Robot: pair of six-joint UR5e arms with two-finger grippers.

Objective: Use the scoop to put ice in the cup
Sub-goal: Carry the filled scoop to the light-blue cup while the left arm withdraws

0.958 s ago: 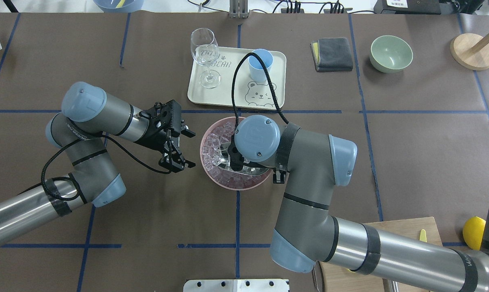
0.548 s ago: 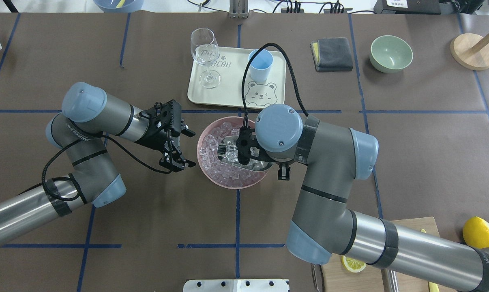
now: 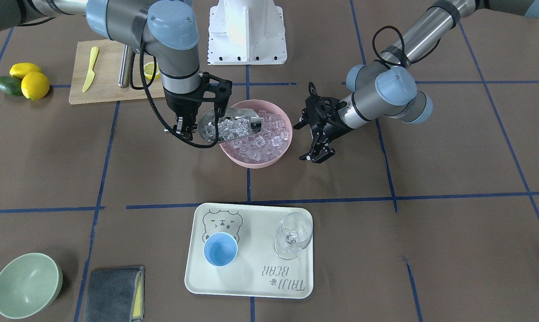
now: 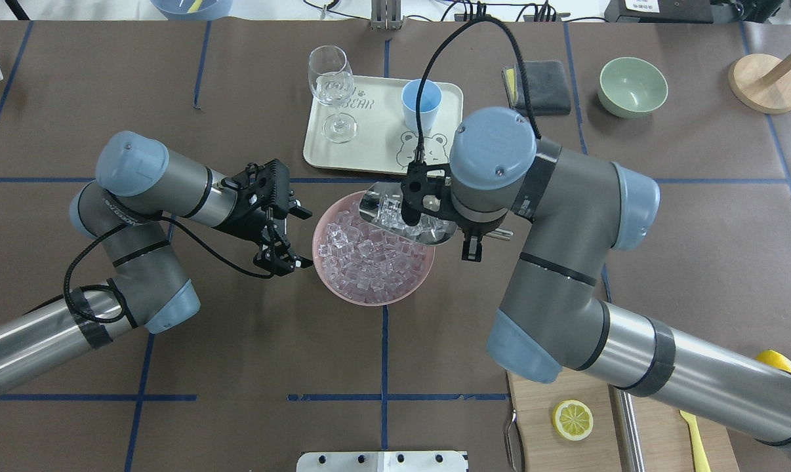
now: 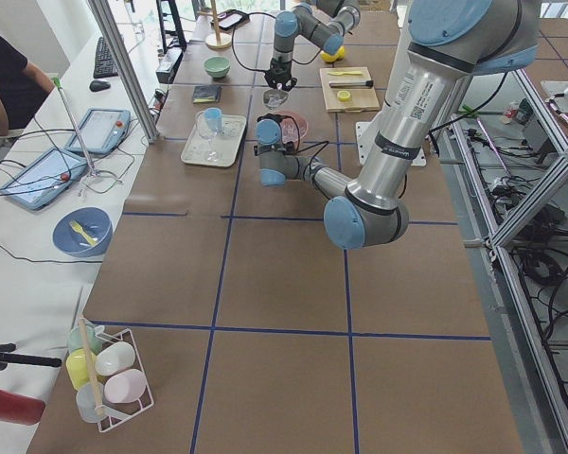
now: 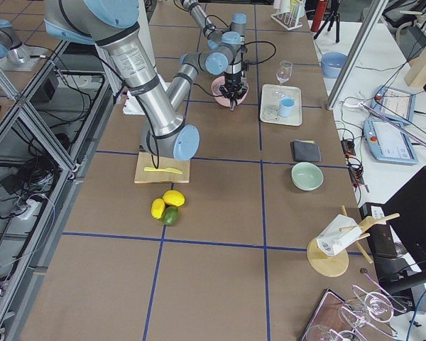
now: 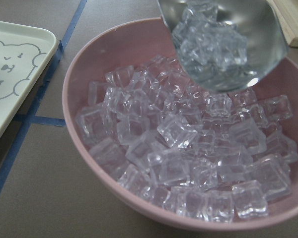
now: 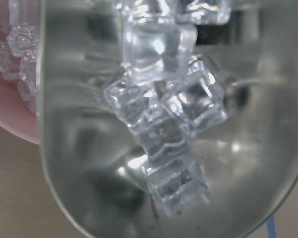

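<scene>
The right gripper (image 3: 182,127) pinches the scoop (image 3: 207,123), ice (image 3: 229,127) piled just ahead of it; the left gripper (image 4: 307,240) hangs spread beside the bowl (image 3: 256,163).

Right-wrist view: scoop (image 8: 79,188) cropped top, right; ice (image 8: 176,183) blurred.

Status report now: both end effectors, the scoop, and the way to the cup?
Right end effector shut on scoop, ice loaded, above pink bowl. Left end effector open, beside bowl. Cup empty on tray; wine glass beside it.
</scene>
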